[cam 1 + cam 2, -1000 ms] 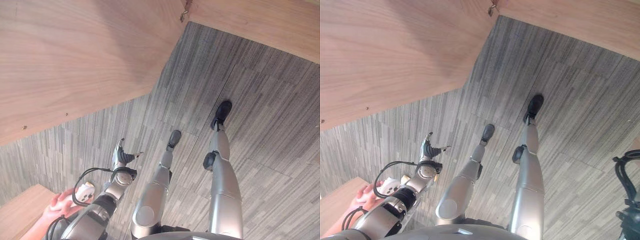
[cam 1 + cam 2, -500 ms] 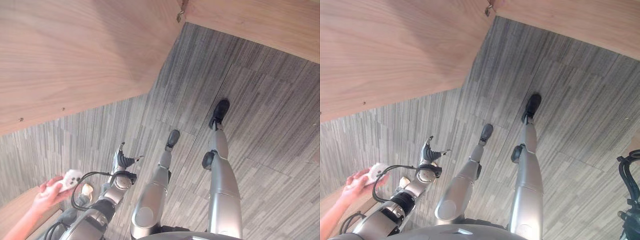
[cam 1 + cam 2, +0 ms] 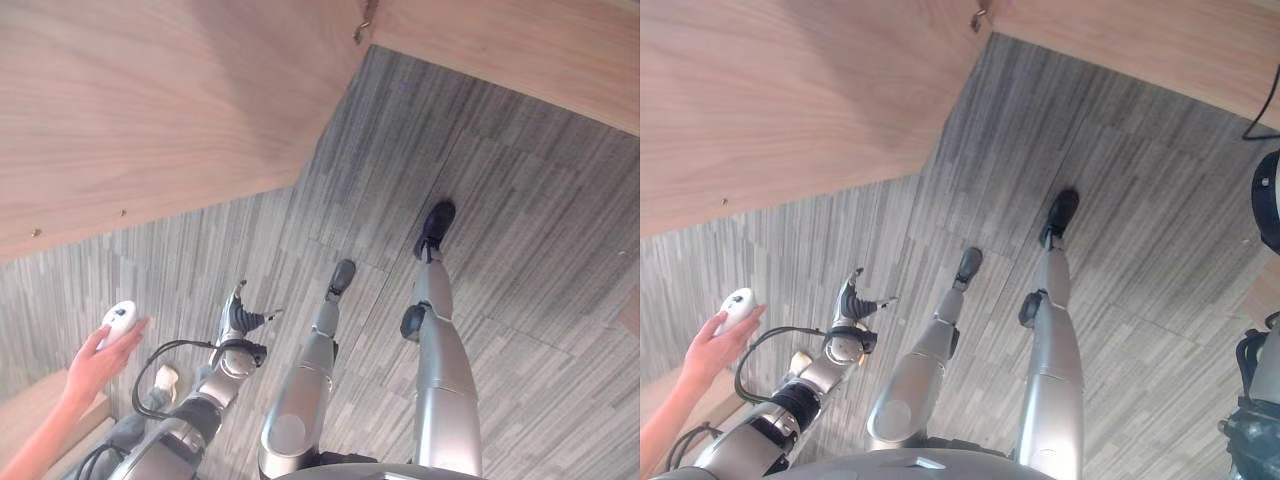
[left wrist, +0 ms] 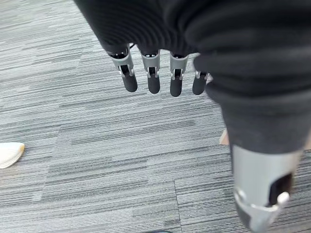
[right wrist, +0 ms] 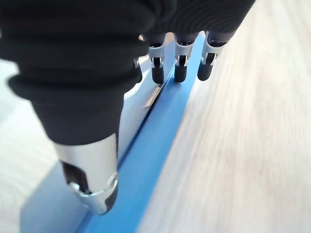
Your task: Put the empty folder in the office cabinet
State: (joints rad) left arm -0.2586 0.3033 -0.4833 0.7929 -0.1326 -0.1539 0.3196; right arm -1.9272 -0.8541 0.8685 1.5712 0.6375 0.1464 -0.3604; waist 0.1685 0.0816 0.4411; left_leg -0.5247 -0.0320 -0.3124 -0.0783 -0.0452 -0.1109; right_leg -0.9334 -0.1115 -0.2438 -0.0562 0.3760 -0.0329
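A blue folder (image 5: 160, 131) stands on edge on a pale wooden surface (image 5: 243, 145). Its spine runs away from my right wrist. My right hand (image 5: 177, 68) reaches along it with straight fingers. The fingertips are moving over the spine's far part, and the thumb lies over the folder's paler side. My left hand (image 3: 238, 318) hangs low at my side over the grey carpet, open and holding nothing; its straight fingers (image 4: 153, 80) point at the floor.
A large wooden cabinet panel (image 3: 150, 100) fills the upper left, and another wooden face (image 3: 520, 50) crosses the upper right. At lower left a person's hand (image 3: 95, 365) holds a small white device (image 3: 118, 318). A white shoe (image 4: 9, 154) rests on the carpet.
The person's hand has lifted the white device up and away from my left arm. My left hand has hardly moved.
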